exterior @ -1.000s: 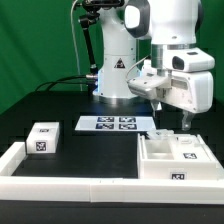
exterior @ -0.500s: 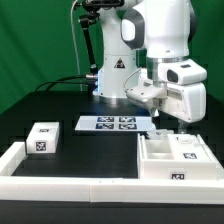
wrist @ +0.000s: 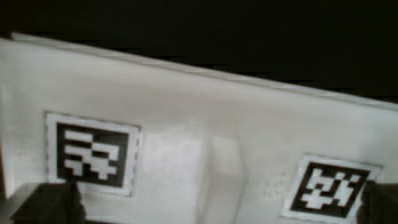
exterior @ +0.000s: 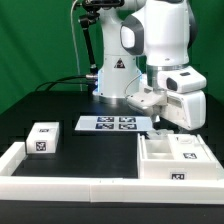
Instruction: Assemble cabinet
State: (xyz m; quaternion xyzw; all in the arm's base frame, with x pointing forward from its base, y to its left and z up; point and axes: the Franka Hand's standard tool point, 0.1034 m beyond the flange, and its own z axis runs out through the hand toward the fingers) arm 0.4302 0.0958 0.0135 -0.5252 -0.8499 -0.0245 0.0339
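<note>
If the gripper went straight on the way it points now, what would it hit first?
Most likely the white cabinet box right beneath the gripper; its tagged surface fills the wrist view. Exact depth is unclear.

The exterior camera looks across the table toward my base (exterior: 113,75) from slightly above and at middling range, with the cabinet body (exterior: 172,160) in its near foreground. My wrist camera hangs very close, blurred, over what seems that same cabinet body (wrist: 214,120).

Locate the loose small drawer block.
The drawer block sits on the table at the exterior view's left, left of the marker board, near the border rail corner.
</note>
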